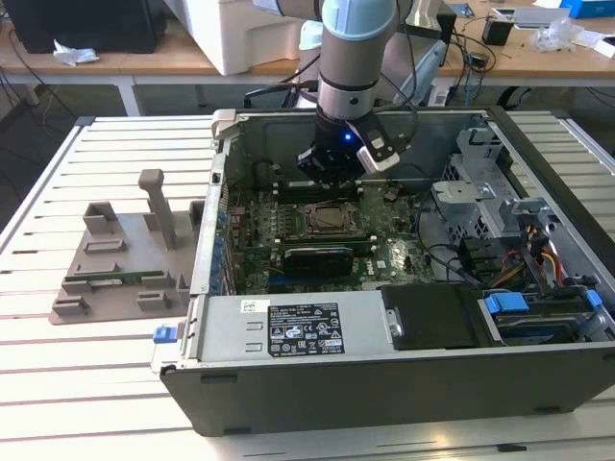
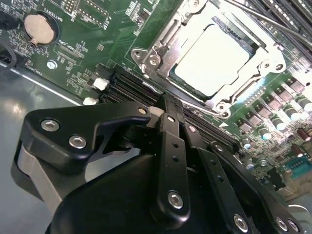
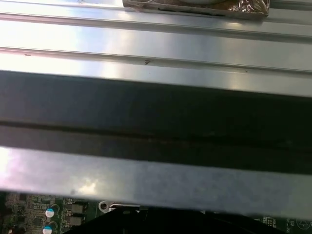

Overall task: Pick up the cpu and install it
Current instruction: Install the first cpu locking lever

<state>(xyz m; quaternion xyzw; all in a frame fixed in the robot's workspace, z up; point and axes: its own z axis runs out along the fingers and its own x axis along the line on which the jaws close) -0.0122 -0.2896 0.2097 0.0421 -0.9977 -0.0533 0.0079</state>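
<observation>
Sitting in its socket (image 2: 214,63), cpu (image 2: 212,61) lies just beyond gripper (image 2: 168,105), fingers pinched together, holding nothing.

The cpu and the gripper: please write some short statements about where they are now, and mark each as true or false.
1. The cpu lies in the socket on the motherboard. True.
2. The gripper hangs over the grey tray. False: it is inside the computer case, above the motherboard.
3. The gripper holds the cpu. False: in the second wrist view the cpu sits in the socket, apart from the gripper.
4. The grey tray stands outside the case, on the exterior view's left. True.
</observation>
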